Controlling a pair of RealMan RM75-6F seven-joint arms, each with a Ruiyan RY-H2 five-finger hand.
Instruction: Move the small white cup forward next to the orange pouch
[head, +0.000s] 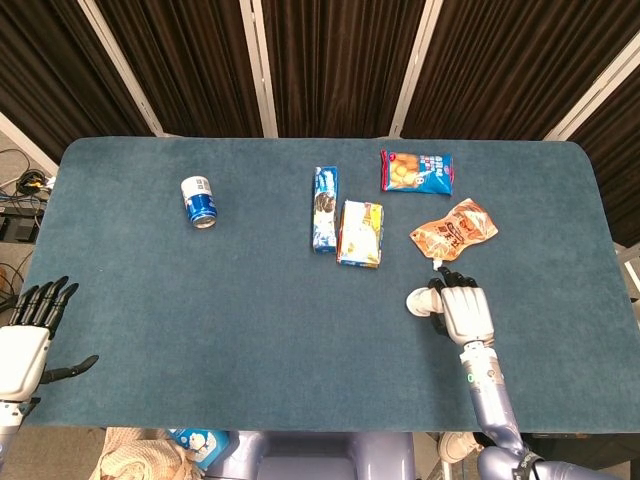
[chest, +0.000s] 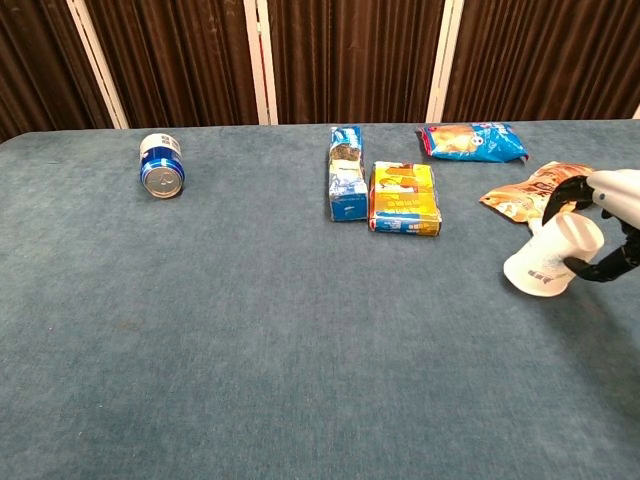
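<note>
My right hand (head: 462, 312) (chest: 606, 225) holds the small white cup (chest: 553, 256) (head: 417, 302), tilted on its side with its mouth pointing left. The cup hangs just in front of the orange pouch (head: 454, 231) (chest: 543, 191), which lies flat at the right of the table with its white spout towards me. My fingers wrap the cup's base end. The left hand (head: 30, 330) stays at the table's near left edge, fingers spread and holding nothing.
A blue can (head: 199, 201) lies on its side at the far left. A blue biscuit pack (head: 325, 208) and a yellow box (head: 361, 233) lie in the middle, a blue snack bag (head: 416, 171) behind the pouch. The blue cloth table (head: 200, 320) spans the view.
</note>
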